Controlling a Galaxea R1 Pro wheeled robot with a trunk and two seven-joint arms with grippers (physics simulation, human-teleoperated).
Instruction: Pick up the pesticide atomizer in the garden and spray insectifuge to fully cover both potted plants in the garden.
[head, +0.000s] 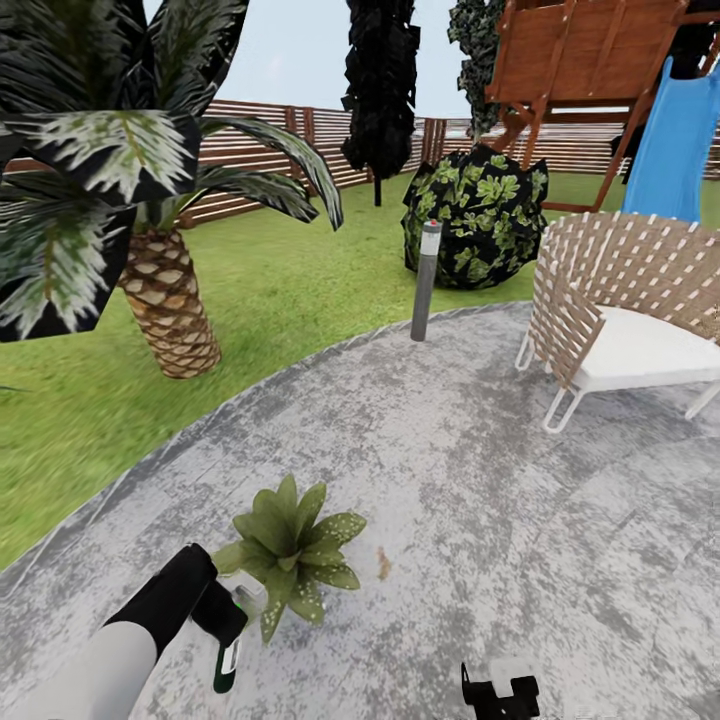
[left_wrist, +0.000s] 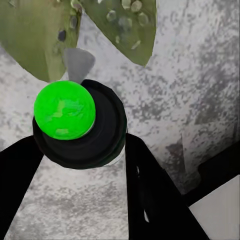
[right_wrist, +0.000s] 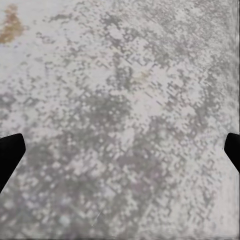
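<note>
My left gripper (head: 229, 648) is shut on the pesticide atomizer (head: 228, 662), a small white and dark bottle with a green mark. It hangs low over the round grey patio (head: 480, 470), right beside a potted plant (head: 295, 548). In the left wrist view the atomizer (left_wrist: 75, 125) shows a bright green cap on a black collar between my two black fingers (left_wrist: 150, 195). Speckled leaves (left_wrist: 117, 22) lie just past it. The second potted plant is out of view. My right gripper (head: 498, 692) hangs open above bare paving, its fingertips (right_wrist: 10, 152) far apart.
A grey bollard lamp (head: 426, 280) stands at the patio's far edge. At the right is a woven chair (head: 620, 310) with a white cushion. A palm (head: 170, 300) stands on the lawn at the left. Behind are a dark shrub (head: 475, 215), a blue slide (head: 675, 140) and a slatted fence (head: 260, 135).
</note>
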